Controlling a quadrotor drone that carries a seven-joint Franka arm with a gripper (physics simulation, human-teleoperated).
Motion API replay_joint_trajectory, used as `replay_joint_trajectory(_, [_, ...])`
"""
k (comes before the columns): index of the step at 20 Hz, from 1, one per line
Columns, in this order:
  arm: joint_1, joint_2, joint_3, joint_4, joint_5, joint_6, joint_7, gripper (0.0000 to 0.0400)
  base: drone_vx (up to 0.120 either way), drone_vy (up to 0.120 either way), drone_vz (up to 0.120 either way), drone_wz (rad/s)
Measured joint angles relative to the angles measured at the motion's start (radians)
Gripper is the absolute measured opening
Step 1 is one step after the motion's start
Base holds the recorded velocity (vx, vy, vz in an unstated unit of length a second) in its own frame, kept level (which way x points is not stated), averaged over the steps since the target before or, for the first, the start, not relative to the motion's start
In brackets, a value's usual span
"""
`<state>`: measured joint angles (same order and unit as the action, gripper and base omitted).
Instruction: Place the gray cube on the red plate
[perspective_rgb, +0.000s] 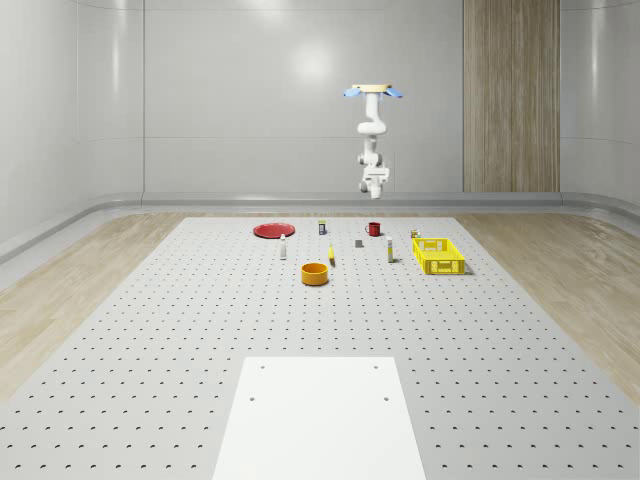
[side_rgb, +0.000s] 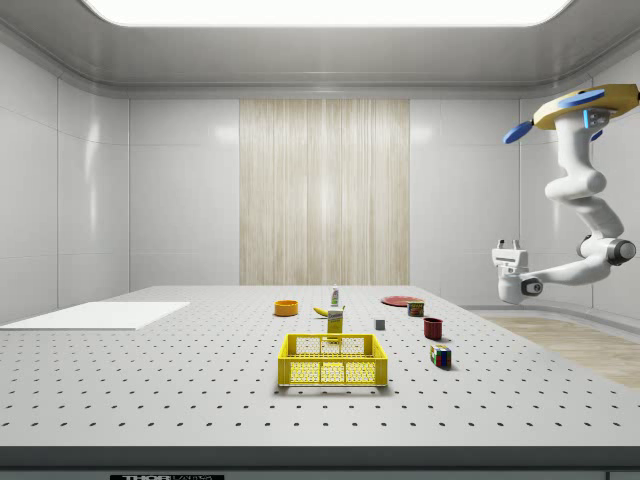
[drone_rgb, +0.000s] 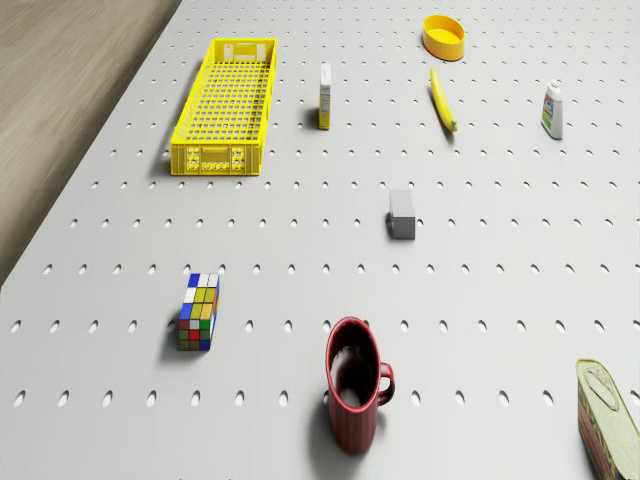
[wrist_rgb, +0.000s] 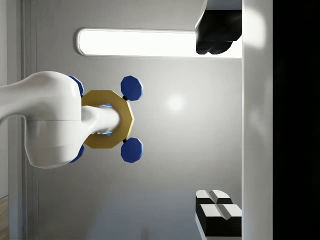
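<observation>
well below hovering drone, gray cube; gripper fingers apart, empty.

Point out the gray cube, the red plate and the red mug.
gray cube (drone_rgb: 402, 213): drone view, on its top face.
red plate (perspective_rgb: 272, 230): whole-scene view, on the middle of its dish.
red mug (drone_rgb: 352, 400): drone view, on its outer wall below the rim.

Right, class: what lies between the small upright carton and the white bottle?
A banana lies between the small carton and the white bottle, touching neither, as the drone view shows.
</observation>
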<state>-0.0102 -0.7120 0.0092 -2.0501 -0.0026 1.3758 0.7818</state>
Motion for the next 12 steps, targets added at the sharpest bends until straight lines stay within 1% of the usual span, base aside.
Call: replay_joint_trajectory(12, [-0.009, -0.007, 0.029, -0.007, -0.04, 0.009, 0.005, 0.04, 0.12, -0.12, 0.0, 0.0])
